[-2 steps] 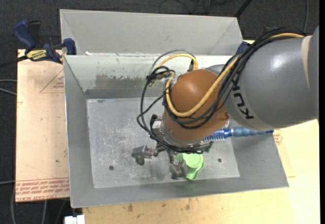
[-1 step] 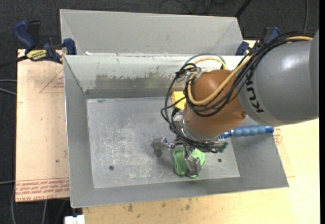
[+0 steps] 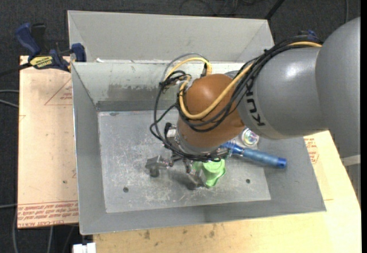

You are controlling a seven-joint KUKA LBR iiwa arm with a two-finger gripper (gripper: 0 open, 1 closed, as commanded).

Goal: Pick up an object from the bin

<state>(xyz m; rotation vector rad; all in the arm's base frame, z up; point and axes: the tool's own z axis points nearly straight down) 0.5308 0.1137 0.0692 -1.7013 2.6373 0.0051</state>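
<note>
In the camera view, one grey metal bin [image 3: 123,143] is seen from above, and three loose things are counted on its floor. The arm [image 3: 309,91] is brought in over the bin's right wall, and its wrist is wrapped in one brown-orange rounded cover [image 3: 209,105], across which several black and yellow cables are looped. Below the cover the gripper [image 3: 172,174] is lowered close to the floor, somewhat nearer the bin's front edge than its back wall. Its two fingers [image 3: 153,168] are held wide apart, one toward the bin's left side and one toward the right, and nothing but bare, scratched floor is seen between them. One green ribbed thing [image 3: 212,172], short and rounded, is found just beside the right-hand finger on its outer side, near the front edge and right of the floor's middle; whether it is touched by that finger cannot be told. One blue-handled thing [image 3: 261,158] is laid slantwise toward the right wall, its handle end pointed at that wall and its other end hidden under the cover, close behind the green thing.
</note>
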